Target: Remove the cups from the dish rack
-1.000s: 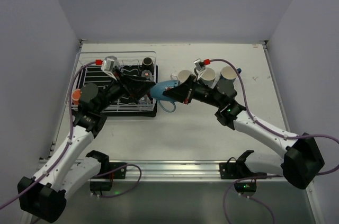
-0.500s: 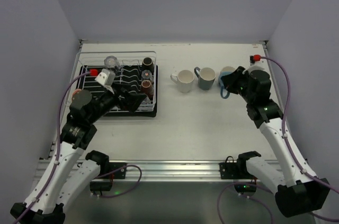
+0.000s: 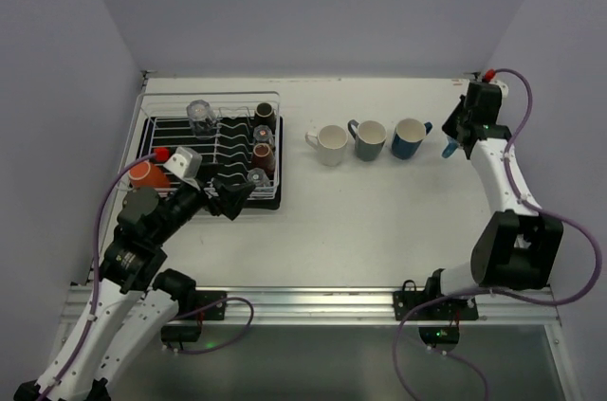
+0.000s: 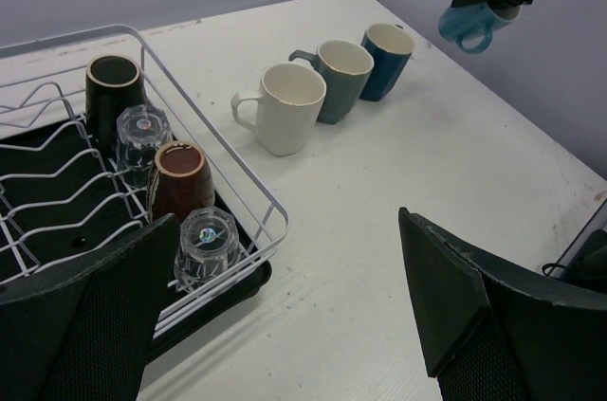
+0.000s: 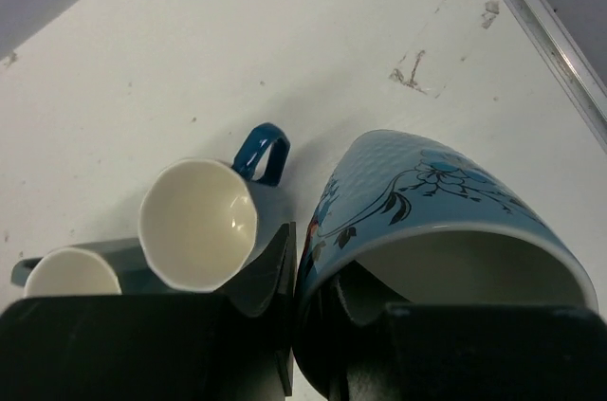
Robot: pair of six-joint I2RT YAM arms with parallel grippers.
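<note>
The white wire dish rack point(image 3: 171, 126) on a black tray sits at the far left, also in the left wrist view point(image 4: 248, 176). It holds a clear tumbler point(image 3: 201, 117), a dark cup point(image 4: 114, 88), two clear glasses point(image 4: 142, 131) point(image 4: 207, 245) and a brown cup point(image 4: 180, 178). Cream point(image 3: 332, 145), grey point(image 3: 368, 140) and dark blue point(image 3: 410, 137) mugs stand in a row on the table. My right gripper point(image 3: 454, 138) point(image 5: 321, 273) is shut on the rim of a light blue flowered mug point(image 5: 436, 197), held above the table right of the dark blue mug point(image 5: 204, 221). My left gripper point(image 3: 232, 197) point(image 4: 285, 311) is open and empty at the rack's near right corner.
An orange mug point(image 3: 141, 173) sits at the rack's left edge beside my left arm. The table's raised right edge point(image 5: 541, 31) is close to the right gripper. Side walls stand left and right.
My right arm has swung from the rack's right edge to the far right, carrying the light blue mug past the row of mugs. My left arm has drawn back off the rack.
</note>
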